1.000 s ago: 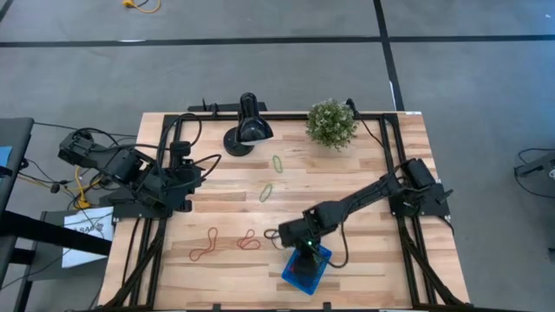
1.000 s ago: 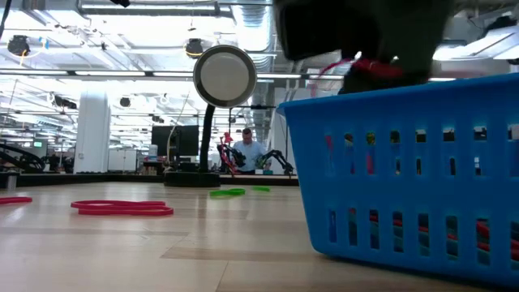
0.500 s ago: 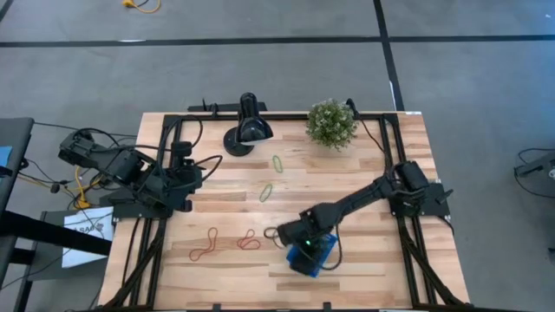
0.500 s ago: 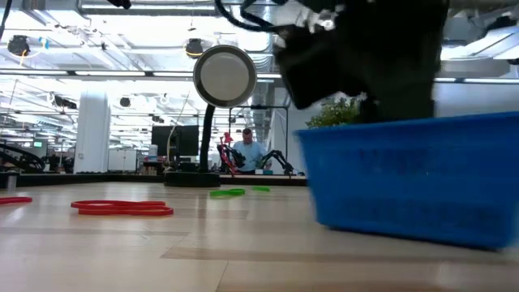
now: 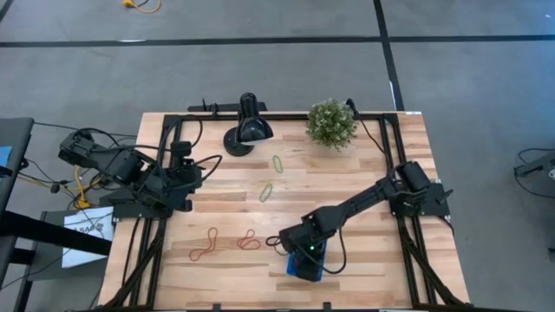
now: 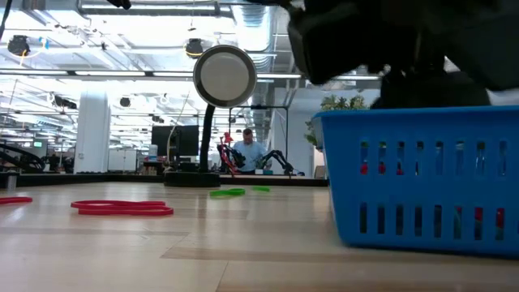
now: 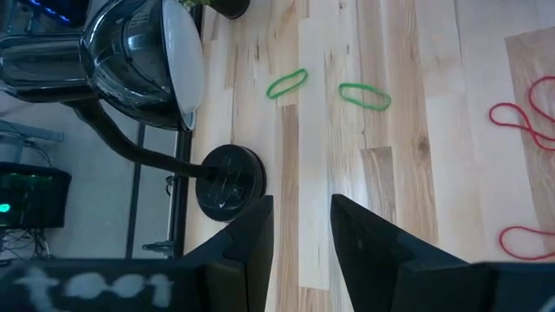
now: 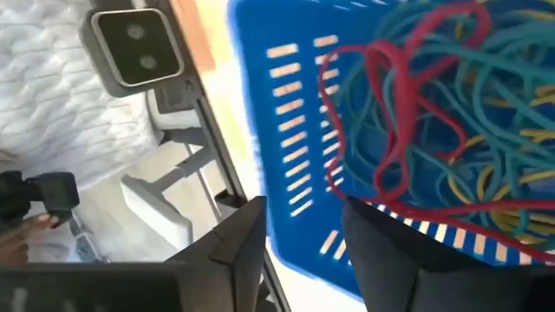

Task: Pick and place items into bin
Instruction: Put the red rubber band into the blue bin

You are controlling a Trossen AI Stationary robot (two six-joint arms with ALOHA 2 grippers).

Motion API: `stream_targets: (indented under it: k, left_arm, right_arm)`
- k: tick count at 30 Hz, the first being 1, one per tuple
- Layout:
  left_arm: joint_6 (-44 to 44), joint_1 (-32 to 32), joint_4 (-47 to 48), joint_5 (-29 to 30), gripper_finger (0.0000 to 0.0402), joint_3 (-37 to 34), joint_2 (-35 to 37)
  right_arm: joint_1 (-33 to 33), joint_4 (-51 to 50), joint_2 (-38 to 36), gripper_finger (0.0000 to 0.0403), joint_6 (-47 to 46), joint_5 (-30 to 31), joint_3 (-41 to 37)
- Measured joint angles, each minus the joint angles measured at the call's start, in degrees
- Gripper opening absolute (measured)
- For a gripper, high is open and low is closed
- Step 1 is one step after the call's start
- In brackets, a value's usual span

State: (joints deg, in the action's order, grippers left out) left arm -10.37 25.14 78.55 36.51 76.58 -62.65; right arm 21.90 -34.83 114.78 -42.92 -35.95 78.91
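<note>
The blue bin (image 5: pixel 303 267) stands flat on the table near its near edge, holding a tangle of red, teal and yellow bands (image 8: pixel 434 139). My right gripper (image 5: pixel 305 253) is over it, open (image 8: pixel 303 234), with a bin wall between its fingers. In the low view its dark body dips behind the bin's rim (image 6: pixel 422 122). Two green bands (image 5: pixel 277 162) (image 5: pixel 266 191) and two red ones (image 5: pixel 206 248) (image 5: pixel 249 242) lie loose on the wood. My left gripper (image 5: pixel 184 178) waits at the table's left, open (image 7: pixel 303 225). My right gripper comes down from above with one finger (image 8: pixel 399 251) inside the bin and the other (image 8: pixel 234 243) outside, astride its slotted side wall (image 8: pixel 295 208). The bin sits flat on the table. Whether the fingers touch the wall cannot be told.
A black lamp (image 5: pixel 247 130) and a green plant (image 5: pixel 331 123) stand at the far edge. Black frame rails (image 5: pixel 408 251) run along both sides of the table. Bare wood lies between the loose bands and the bin. A person shows far off in the room (image 6: pixel 246 150).
A red band that showed at my right gripper above the bin a second ago is gone from the fingers. The bin has turned about on the table, from slanted to nearly square with the near edge, and slid a little. My right gripper has stayed at about the same height.
</note>
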Motion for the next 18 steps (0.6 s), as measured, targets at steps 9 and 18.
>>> stream_targets:
  k: [9,18]
  left_arm:
    - [-1.5,0.0,0.0,0.0,0.0107,0.0,0.0]
    - [1.5,0.0,3.2,-2.7,0.0107,0.0,2.3]
  right_arm:
    - [-0.2,-11.8,-0.2,0.0133,10.6,3.0,10.1]
    - [0.6,-23.6,-3.9,0.0141,20.7,22.3,15.3]
